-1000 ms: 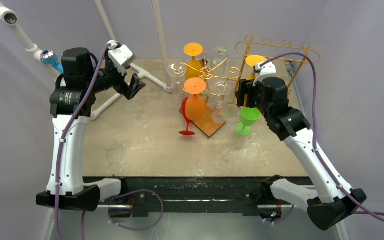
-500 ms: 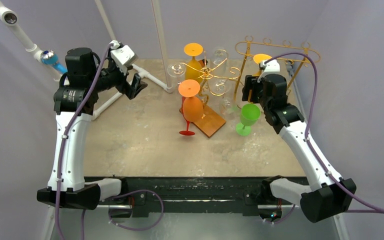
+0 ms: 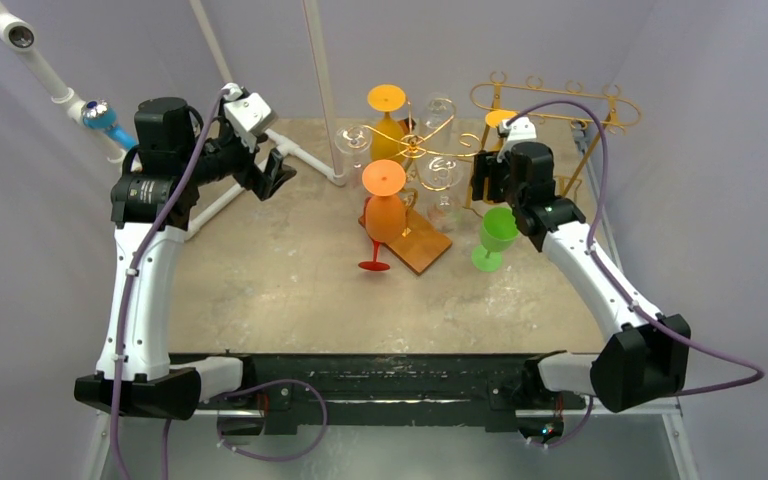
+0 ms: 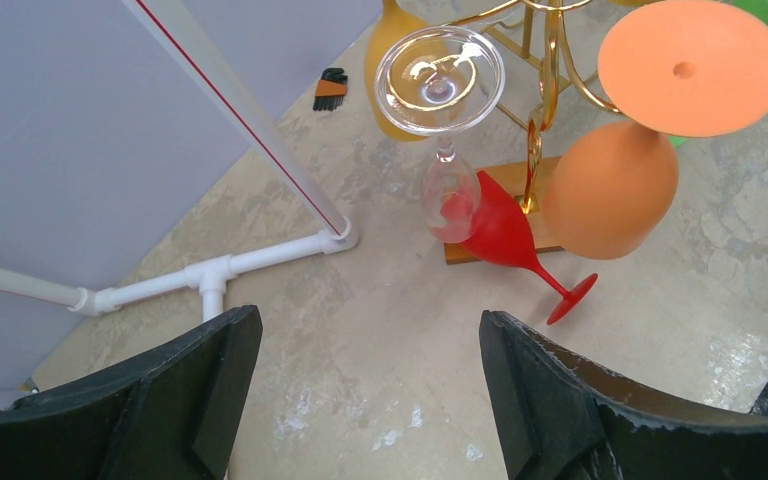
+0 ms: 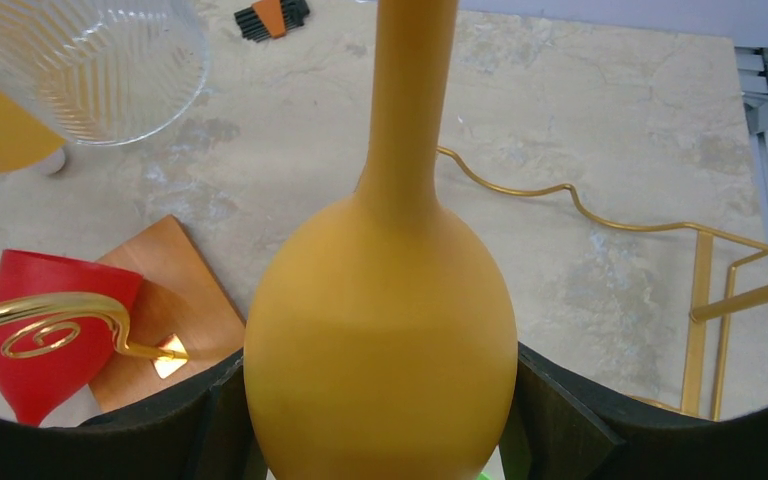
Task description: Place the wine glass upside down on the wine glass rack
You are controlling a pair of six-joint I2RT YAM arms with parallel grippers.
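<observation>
Gripping the amber wine glass (image 5: 380,330) by its bowl, the right gripper (image 5: 380,420) has both fingers pressed to its sides, the stem running on past the fingertips. A curled arm of the gold rack (image 5: 60,312) sits just left of those fingers, over a red glass (image 5: 30,380). The left gripper (image 4: 360,400) hangs spread wide with nothing between its fingers, a clear glass (image 4: 440,70) well ahead of them.
</observation>
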